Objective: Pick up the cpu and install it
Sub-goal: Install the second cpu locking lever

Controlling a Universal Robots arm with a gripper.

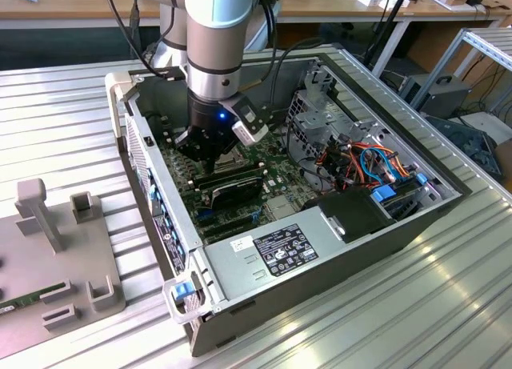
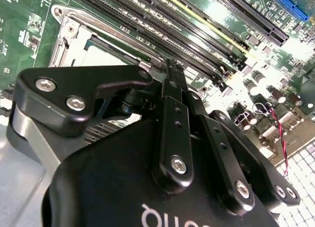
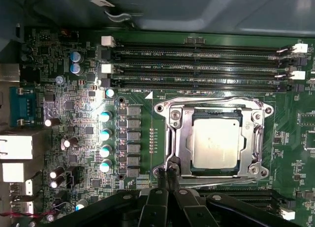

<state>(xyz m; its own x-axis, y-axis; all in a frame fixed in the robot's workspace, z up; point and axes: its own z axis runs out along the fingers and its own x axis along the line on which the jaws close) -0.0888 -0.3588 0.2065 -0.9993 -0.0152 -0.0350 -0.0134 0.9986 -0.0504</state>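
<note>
First wrist view shows the flat silvery-grey square cpu (image 3: 216, 140) seated inside the shiny hinged metal socket frame (image 3: 173, 138) on the green motherboard (image 3: 59, 109). My black gripper (image 3: 167, 174) hangs just beside the frame's near edge, fingertips pressed together and holding nothing. Long black memory slots (image 3: 197, 64) run along the frame's far side.

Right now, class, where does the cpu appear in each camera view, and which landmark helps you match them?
Exterior view: the gripper hangs low over its spot on the motherboard.
First wrist view: the cpu lies in the socket, beside the fingertips.
Second wrist view: its pale top peeks past the gripper's linkage.
Shared landmark: the shut gripper.
</note>
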